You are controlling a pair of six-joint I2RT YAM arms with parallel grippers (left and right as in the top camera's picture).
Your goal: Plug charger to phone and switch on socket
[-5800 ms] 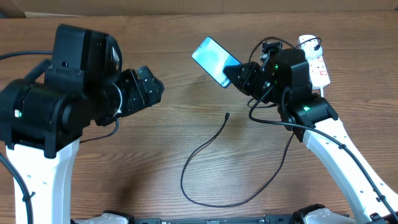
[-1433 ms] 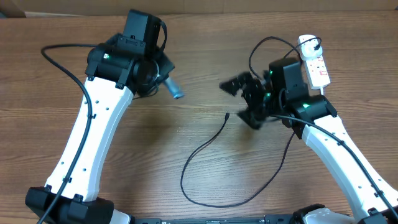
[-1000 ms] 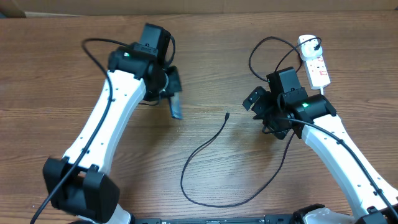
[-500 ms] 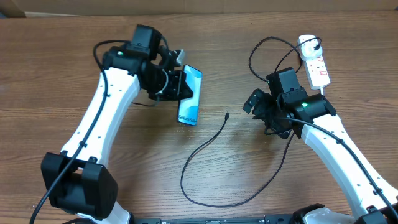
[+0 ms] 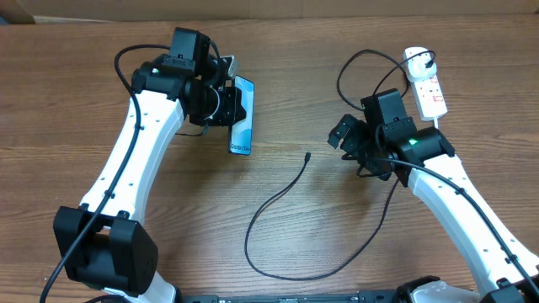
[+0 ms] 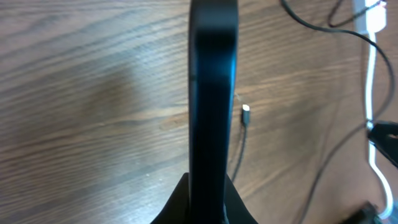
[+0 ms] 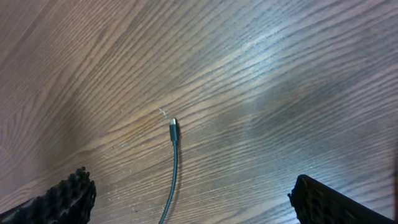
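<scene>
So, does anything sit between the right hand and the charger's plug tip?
Nothing visible does. The right hand is open, and only bare table lies between it and the charger's plug tip, which lies free on the wood.

The phone (image 5: 242,124) is held by the left fingers (image 5: 226,108); the charger (image 5: 306,158) tip is seen at its four o'clock on the tabletop (image 5: 194,219).

Table (image 5: 168,252) wood-grain with a soft sheen; phone (image 5: 242,135) screen glossy, edge smooth black; charger (image 7: 175,140) cable matt, tip metallic
</scene>
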